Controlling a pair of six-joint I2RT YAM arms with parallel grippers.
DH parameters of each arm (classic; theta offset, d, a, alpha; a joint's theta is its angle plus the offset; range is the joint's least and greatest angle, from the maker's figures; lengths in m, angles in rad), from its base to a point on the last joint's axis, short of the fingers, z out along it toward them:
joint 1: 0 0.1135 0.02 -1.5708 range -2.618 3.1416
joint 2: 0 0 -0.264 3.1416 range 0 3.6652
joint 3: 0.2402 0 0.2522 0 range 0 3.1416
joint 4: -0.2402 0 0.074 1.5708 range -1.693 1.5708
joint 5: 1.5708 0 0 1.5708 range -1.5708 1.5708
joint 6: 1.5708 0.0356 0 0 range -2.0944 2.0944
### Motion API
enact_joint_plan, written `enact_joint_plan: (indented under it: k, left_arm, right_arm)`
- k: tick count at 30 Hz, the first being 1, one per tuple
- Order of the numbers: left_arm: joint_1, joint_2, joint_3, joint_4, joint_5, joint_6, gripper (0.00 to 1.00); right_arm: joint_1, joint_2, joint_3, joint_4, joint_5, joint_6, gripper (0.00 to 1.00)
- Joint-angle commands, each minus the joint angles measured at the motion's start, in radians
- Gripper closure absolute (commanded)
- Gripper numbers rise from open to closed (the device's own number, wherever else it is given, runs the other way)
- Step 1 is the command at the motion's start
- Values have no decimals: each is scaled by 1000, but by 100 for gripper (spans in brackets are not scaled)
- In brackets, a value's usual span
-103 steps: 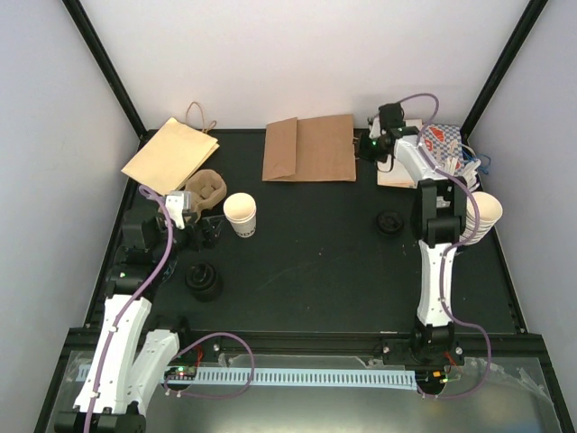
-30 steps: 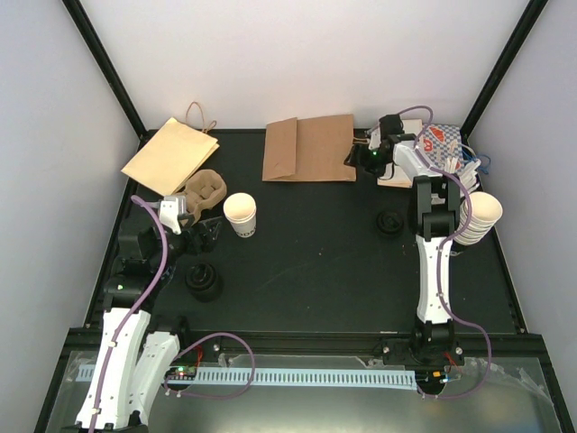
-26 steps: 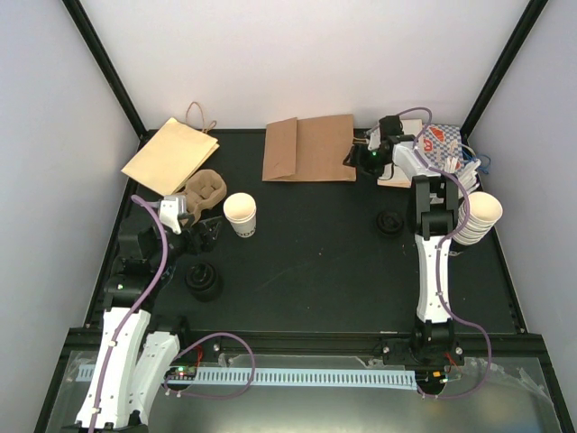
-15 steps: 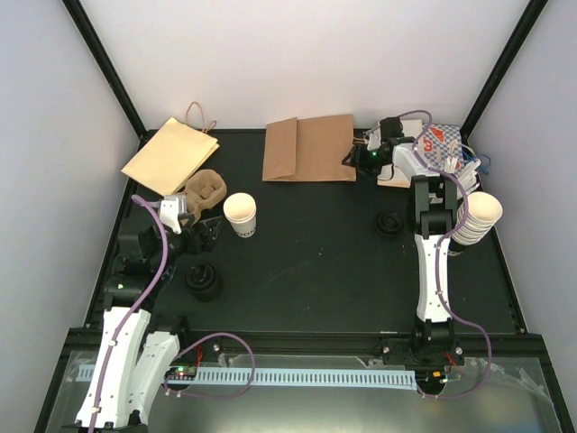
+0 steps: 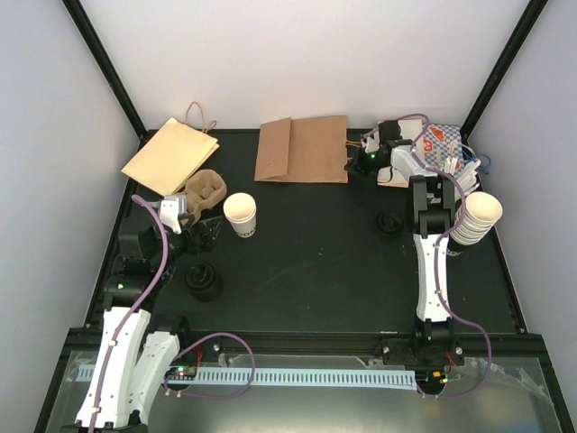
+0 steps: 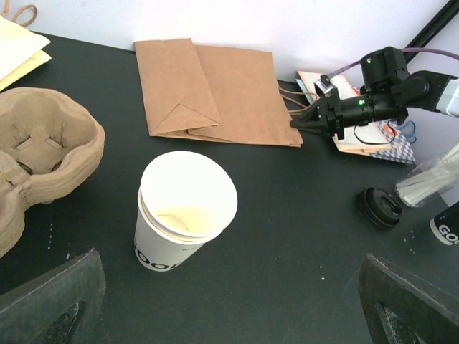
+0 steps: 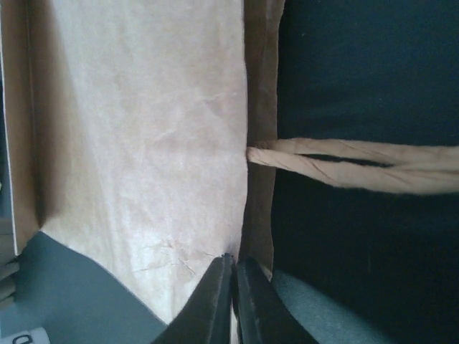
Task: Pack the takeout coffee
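At brown paper bag (image 7: 143, 143) handle edge: right gripper (image 7: 231, 287) clamped on the bag's rim.
Left of bag: left gripper (image 6: 229, 304) spread wide, empty, facing takeout coffee (image 6: 183, 215).

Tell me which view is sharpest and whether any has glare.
Left wrist: sharpest, cup crisp, soft shadow, no glare. Right wrist: very close, bag fills the left half of the frame, right gripper slightly blurred. Top external: even light, faint shadows.

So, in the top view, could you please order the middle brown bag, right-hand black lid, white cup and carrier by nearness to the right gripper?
1. brown bag, pinched by the right gripper, far middle.
2. black lid, right side.
3. white cup, left.
4. carrier, farther left.
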Motion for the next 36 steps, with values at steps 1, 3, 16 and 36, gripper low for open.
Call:
enact_joint_plan:
  k: [1, 3, 16, 36]
  left_arm:
    - [3, 1, -1, 32, 20, 14, 1]
    - [3, 1, -1, 31, 19, 14, 1]
    - [2, -4, -4, 34, 28, 10, 1]
    - [1, 30, -10, 50, 61, 0, 1]
  right_arm:
    - [3, -27, -32, 19, -46, -12, 98]
    - [2, -69, -73, 41, -63, -19, 99]
    - [4, -443, -462, 173, -102, -36, 99]
    - [89, -810, -837, 173, -25, -60, 99]
